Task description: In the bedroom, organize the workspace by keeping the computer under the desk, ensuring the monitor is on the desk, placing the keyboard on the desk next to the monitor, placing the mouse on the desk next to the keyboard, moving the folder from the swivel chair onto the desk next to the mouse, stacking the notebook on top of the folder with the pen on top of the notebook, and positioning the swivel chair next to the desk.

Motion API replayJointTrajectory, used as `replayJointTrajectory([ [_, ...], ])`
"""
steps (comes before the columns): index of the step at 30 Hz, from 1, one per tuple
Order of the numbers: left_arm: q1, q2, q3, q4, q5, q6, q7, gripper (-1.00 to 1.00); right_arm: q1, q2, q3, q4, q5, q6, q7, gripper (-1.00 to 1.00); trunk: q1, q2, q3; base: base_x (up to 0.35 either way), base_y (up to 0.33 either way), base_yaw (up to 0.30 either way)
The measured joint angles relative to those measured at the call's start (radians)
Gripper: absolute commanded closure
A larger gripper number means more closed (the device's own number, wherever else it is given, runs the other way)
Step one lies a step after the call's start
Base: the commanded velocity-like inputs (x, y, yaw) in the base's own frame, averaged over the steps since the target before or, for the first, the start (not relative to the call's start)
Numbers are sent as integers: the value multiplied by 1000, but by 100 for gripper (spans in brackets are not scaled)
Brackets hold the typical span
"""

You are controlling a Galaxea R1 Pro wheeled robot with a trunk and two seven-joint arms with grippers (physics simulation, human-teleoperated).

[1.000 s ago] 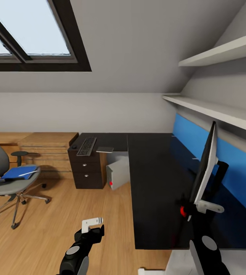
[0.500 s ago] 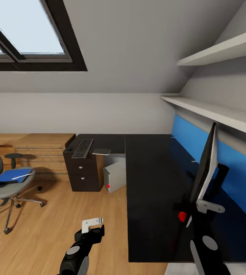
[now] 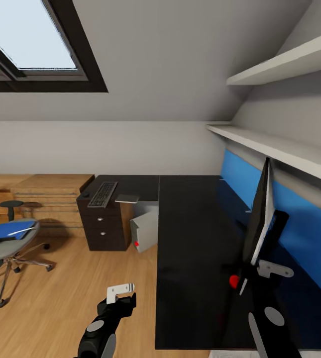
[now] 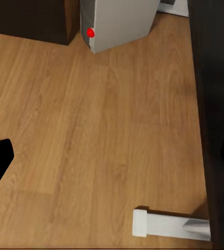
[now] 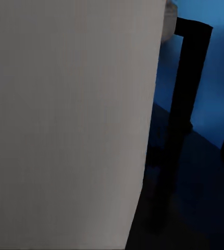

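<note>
Monitor stands edge-on at the right of the head view, over the black table, with the right hand pinching its lower edge near the red dot; the right wrist view shows its light grey back close up and its black stand over the dark tabletop before the blue wall panel. Whether the stand's base already rests on the table I cannot tell. Over the last second the whole view has slid, so the chair with the blue folder and white pen now sits nearer the left edge and the table's near end reaches lower in the frame: the camera has moved, not the furniture. The monitor has kept about the same tilt. The keyboard lies at the table's far left end, above the drawers, and the grey computer stands under the table beside them, also seen at the upper middle of the left wrist view. The left hand hangs over the wood floor, fingers spread and holding nothing. By my judgement the monitor is about to be set down.
</note>
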Motion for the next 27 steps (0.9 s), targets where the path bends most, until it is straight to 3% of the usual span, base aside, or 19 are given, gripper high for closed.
replayJointTrajectory([
  [14, 0, 0, 0, 0, 1, 1, 1, -100, 0, 0, 0, 0, 1, 0, 0, -100, 0, 0, 0, -253, -196, 0],
  [27, 0, 2, 1, -2, 1, 1, 0, -100, 0, 0, 0, 0, 1, 0, 0, -100, 0, 0, 0, -15, -31, 0],
])
